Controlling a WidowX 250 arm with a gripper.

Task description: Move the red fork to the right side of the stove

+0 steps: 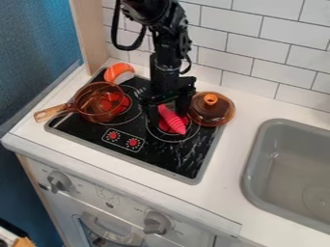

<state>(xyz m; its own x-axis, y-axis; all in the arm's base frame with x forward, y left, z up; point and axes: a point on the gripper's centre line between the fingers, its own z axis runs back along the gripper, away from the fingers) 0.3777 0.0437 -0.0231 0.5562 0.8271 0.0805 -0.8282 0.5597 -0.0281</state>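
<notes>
— We're eyeing a flat, glossy black stove point(161, 157), with the black gripper point(168, 117) hanging over it, fingers standing wide!
— And we're spotting a see-through amber pot point(95, 102), a domed lid point(213, 114), then our ribbed, tapering red fork point(172, 120), sitting over the stove between those fingers, near that lid!

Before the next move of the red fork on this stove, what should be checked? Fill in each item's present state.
1. Tool at the red fork: ok.
2. Fork firmly gripped: not ok, the fingers stand wide around it.
3. Fork at the right-hand part of the stove: ok, it is over the right burner.
4. Ample room to the tool's right: not ok, the brown lid sits close beside it, so a rightward move may bump it.
5. Pan out of the way: ok, over on the left.
</notes>
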